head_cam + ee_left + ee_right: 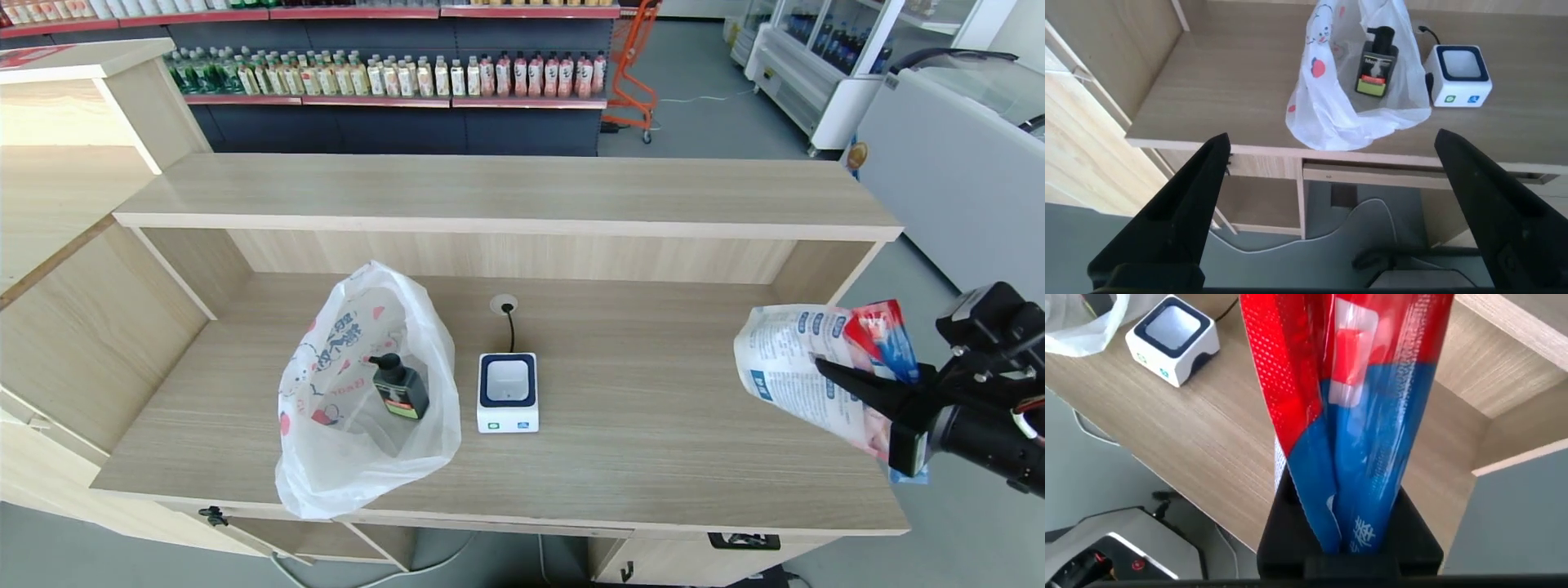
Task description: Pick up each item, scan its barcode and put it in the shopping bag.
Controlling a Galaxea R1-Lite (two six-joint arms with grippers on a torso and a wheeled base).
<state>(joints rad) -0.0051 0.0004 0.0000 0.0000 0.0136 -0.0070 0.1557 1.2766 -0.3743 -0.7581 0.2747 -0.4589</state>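
My right gripper (pixel 849 382) is shut on a flat pouch (pixel 804 359), white with blue print on one face and red and blue (pixel 1360 416) on the other. It hangs above the counter's right end. The white barcode scanner (pixel 507 392) sits mid-counter, its cable running back to a hole. To its left the translucent shopping bag (pixel 343 408) lies open with a dark pump bottle (pixel 398 386) inside. My left gripper (pixel 1331 204) is open, held off the counter's front edge, with the shopping bag (pixel 1323 90) and the scanner (pixel 1461 75) beyond it.
The wooden counter (pixel 637 408) has a raised back ledge (pixel 506 196) and side walls. Drink shelves (pixel 392 77) and freezers (pixel 939 122) stand in the room behind. The surface between scanner and pouch is bare wood.
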